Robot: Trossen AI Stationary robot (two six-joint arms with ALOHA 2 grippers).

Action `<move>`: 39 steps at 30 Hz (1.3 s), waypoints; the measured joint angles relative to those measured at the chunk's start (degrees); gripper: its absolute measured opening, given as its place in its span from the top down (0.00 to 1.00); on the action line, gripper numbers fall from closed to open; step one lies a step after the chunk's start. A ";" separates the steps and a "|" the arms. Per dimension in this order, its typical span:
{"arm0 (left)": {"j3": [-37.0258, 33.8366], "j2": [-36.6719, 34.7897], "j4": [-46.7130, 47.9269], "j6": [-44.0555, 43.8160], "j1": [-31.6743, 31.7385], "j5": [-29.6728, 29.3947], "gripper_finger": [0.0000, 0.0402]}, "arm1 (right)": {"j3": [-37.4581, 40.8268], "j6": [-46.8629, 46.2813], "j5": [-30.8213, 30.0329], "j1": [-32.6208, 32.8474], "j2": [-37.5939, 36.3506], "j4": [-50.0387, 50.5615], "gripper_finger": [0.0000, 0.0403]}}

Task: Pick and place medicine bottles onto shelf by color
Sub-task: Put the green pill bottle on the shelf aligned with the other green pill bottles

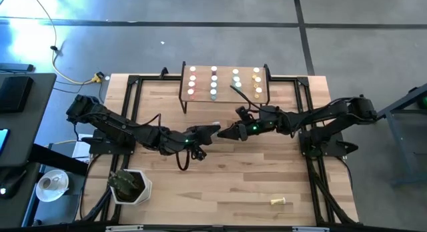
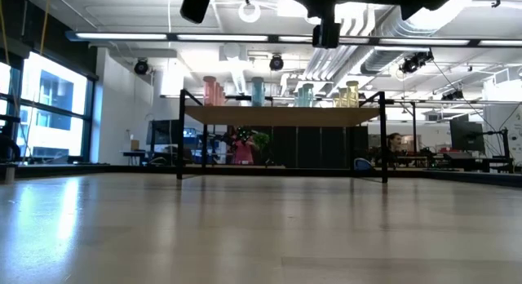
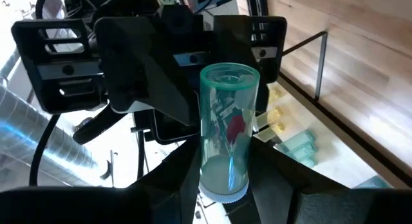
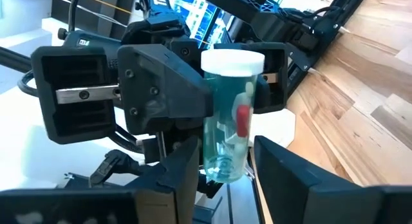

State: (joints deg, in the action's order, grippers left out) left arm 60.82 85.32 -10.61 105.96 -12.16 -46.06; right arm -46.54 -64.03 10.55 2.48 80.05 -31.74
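High over the middle of the table my two grippers meet tip to tip. My left gripper [image 1: 212, 131] is shut on a clear green-blue medicine bottle [image 3: 228, 121] with a white cap and a red bit inside. My right gripper [image 4: 225, 172] faces it from the table's right. Its fingers stand close on either side of the bottle's bottom end [image 4: 224, 169], with slim gaps showing. The shelf [image 1: 225, 99] stands at the far edge on thin black legs. It bears several bottles in pink, blue, green and yellow columns [image 2: 281, 92]. One yellow bottle [image 1: 281, 202] lies on its side near the front right. My left gripper pinches the bottle's body near the white cap [image 3: 222, 195] between its two fingers, coming level from the table's left. The bottle sits crosswise between the fingertips with its cap toward the shelf, lying level and lifted clear of the table. Whether my right gripper touches the bottle I cannot tell.
A white cup [image 1: 130, 187] with something dark in it stands at the front left. Black frame rails [image 1: 308, 119] run along the table's sides. Bare wood [image 1: 220, 185] lies below the grippers and toward the near edge.
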 joint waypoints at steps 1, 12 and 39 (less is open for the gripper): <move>0.00 0.00 0.00 0.44 0.00 0.04 0.73 | 0.00 0.00 0.00 0.00 0.00 -0.15 0.66; 0.00 0.00 -2.89 0.28 0.10 0.39 0.73 | 0.00 1.25 -0.24 -0.58 1.35 -4.31 0.66; 0.00 0.20 -2.89 0.30 0.11 -1.43 0.73 | -4.81 5.39 2.91 -0.74 3.19 1.94 0.78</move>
State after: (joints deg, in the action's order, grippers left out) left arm 60.82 85.52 -13.50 106.26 -12.05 -47.49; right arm -51.35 -58.64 13.45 1.74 83.24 -29.80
